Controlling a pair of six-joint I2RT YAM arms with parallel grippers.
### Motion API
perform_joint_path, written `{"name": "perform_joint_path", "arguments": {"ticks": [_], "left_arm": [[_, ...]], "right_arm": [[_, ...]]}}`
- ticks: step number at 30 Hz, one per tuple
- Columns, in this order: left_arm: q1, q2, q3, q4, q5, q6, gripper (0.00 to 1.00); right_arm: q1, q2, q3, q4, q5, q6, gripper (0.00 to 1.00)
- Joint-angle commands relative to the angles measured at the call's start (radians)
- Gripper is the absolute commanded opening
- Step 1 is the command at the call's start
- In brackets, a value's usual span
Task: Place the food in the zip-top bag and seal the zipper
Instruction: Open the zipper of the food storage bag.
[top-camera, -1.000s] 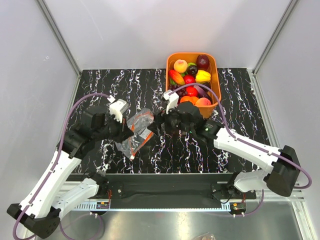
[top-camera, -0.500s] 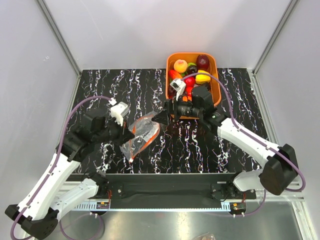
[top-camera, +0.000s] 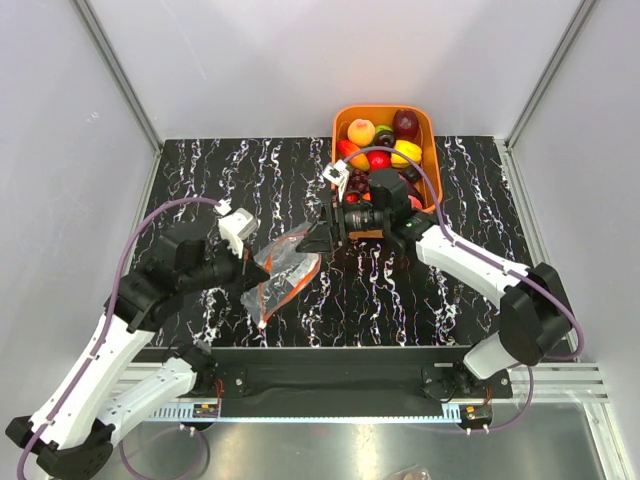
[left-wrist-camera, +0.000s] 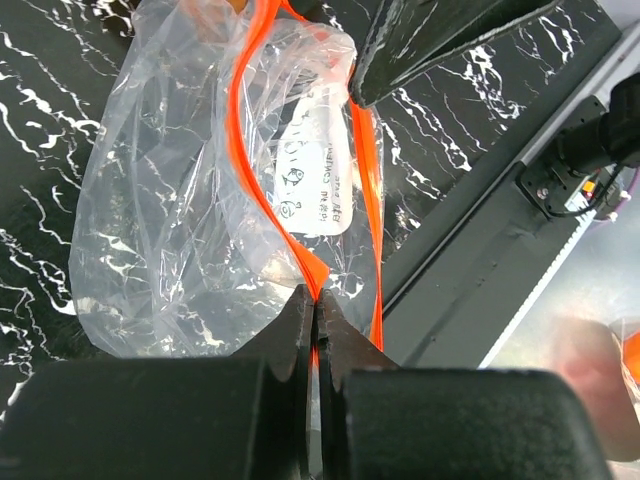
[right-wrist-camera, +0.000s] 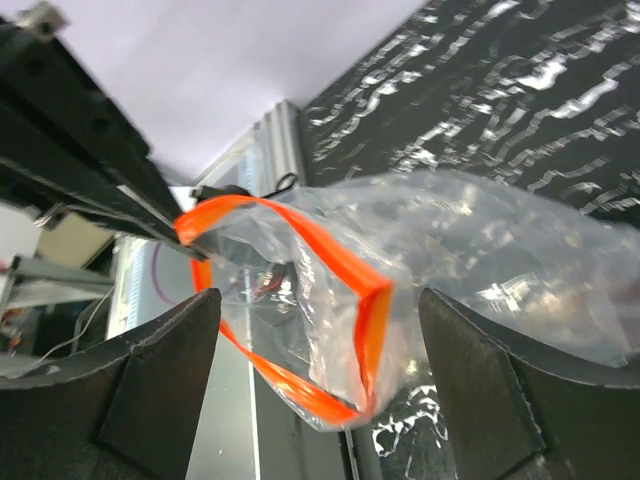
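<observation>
The clear zip-top bag (top-camera: 283, 262) is held up above the black marbled table, left of centre. My left gripper (top-camera: 260, 269) is shut on its red-orange zipper (left-wrist-camera: 262, 190), pinching the strip partway along one side (left-wrist-camera: 315, 296). My right gripper (top-camera: 313, 240) stands open at the bag's mouth. In the right wrist view the bag (right-wrist-camera: 480, 260) gapes between my right gripper's (right-wrist-camera: 320, 375) spread fingers (right-wrist-camera: 165, 375), which touch nothing. The zipper (right-wrist-camera: 368, 325) forms an open loop there. The food (top-camera: 381, 141) sits piled in the orange basket. I see no food in the bag.
The orange basket (top-camera: 385, 108) stands at the back right of the table, behind my right forearm. A white label (left-wrist-camera: 315, 185) shows inside the bag. The table's near edge and black rail (left-wrist-camera: 480, 230) lie close beside the bag.
My right wrist has swung back toward the basket while its open fingers stayed at the bag's mouth. The left gripper has kept its pinch and shifted slightly nearer.
</observation>
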Motion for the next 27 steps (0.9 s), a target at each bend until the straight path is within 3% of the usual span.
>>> {"name": "perform_joint_path", "arguments": {"ticks": [1, 4, 8, 11, 13, 15, 17, 20, 22, 25, 27], "left_arm": [[-0.008, -0.009, 0.045, 0.010, 0.046, 0.019, 0.00], [-0.009, -0.009, 0.051, 0.013, 0.047, 0.019, 0.00], [-0.010, -0.003, 0.057, 0.015, 0.034, 0.021, 0.00], [-0.008, 0.003, 0.059, 0.018, 0.021, 0.021, 0.00], [-0.010, 0.009, 0.062, 0.020, 0.015, 0.019, 0.00], [-0.010, 0.012, 0.069, 0.020, 0.012, 0.019, 0.00], [-0.008, 0.015, 0.074, 0.020, 0.011, 0.016, 0.00], [-0.010, 0.023, 0.089, 0.018, 0.012, 0.013, 0.00], [-0.010, 0.032, 0.103, 0.015, 0.014, 0.009, 0.00], [-0.012, 0.041, 0.120, 0.010, 0.018, -0.013, 0.00], [-0.012, 0.049, 0.128, 0.010, 0.030, -0.028, 0.00]], "right_arm": [[-0.006, 0.006, 0.002, 0.192, -0.140, 0.055, 0.84], [-0.006, 0.021, -0.003, 0.249, -0.220, 0.098, 0.62], [-0.006, 0.012, -0.038, 0.335, -0.251, 0.144, 0.45], [-0.004, -0.003, -0.066, 0.358, -0.262, 0.152, 0.27], [-0.003, -0.012, -0.077, 0.357, -0.259, 0.149, 0.20], [0.000, -0.029, -0.086, 0.338, -0.240, 0.129, 0.20], [0.017, -0.057, -0.069, 0.228, -0.196, 0.045, 0.15], [0.084, -0.095, 0.000, -0.054, 0.012, -0.148, 0.16], [0.123, -0.117, 0.018, -0.175, 0.255, -0.198, 0.17], [0.140, -0.143, 0.017, -0.224, 0.514, -0.225, 0.21], [0.141, -0.158, 0.000, -0.228, 0.741, -0.224, 0.12]]}}
